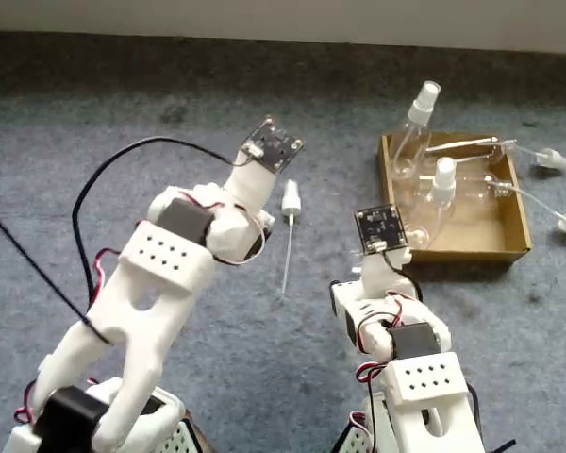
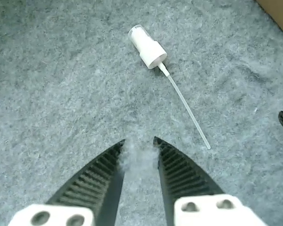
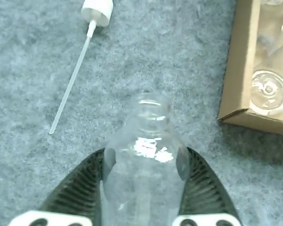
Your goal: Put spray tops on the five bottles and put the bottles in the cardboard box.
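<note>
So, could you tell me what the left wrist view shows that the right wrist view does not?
The left wrist view adds the left tool, slightly open above the carpet with nothing in it. The right wrist view adds the right tool shut on a clear bottle with no top, plus another bottle inside the box. Both have the loose spray top lying on the carpet with its tube, and part of the box.

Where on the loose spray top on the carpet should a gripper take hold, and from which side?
Grip the spray top by its white head, from above, jaws across its width; it lies flat, and its thin tube would likely bend.
</note>
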`<state>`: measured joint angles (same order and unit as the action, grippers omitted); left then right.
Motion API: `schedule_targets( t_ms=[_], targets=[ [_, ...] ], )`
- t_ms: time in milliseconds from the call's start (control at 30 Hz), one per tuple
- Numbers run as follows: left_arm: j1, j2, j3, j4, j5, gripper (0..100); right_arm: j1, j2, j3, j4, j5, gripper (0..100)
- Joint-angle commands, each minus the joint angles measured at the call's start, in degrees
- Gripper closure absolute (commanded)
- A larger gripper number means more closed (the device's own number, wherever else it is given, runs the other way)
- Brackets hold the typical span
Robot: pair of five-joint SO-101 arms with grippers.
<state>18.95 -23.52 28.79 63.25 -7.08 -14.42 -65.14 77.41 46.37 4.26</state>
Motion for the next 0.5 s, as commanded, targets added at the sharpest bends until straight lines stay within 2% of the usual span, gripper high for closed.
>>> schedule_targets(
  t_ms=[0, 133, 233, 367, 467],
  targets=[
    [2.2, 11.1, -11.4, 0.0, -0.3, 94, 2.5, -1.5, -0.4, -1.5, -0.6, 94.9],
    [2.0, 20.8, -19.4, 0.0, -0.2, 94, 2.7, -1.5, -0.4, -1.5, -0.6, 94.9],
    [1.8, 28.1, -24.7, 0.1, 0.3, 85, 2.7, -1.5, -0.4, -1.5, -0.6, 94.9],
    [1.7, 37.8, -32.1, -0.3, 7.9, 73, 2.7, -1.5, -0.2, -1.5, -0.6, 94.9],
    [1.6, 44.3, -38.2, -0.3, 11.7, 71, 2.7, -1.6, 1.3, -1.5, -0.6, 94.9]
  ],
)
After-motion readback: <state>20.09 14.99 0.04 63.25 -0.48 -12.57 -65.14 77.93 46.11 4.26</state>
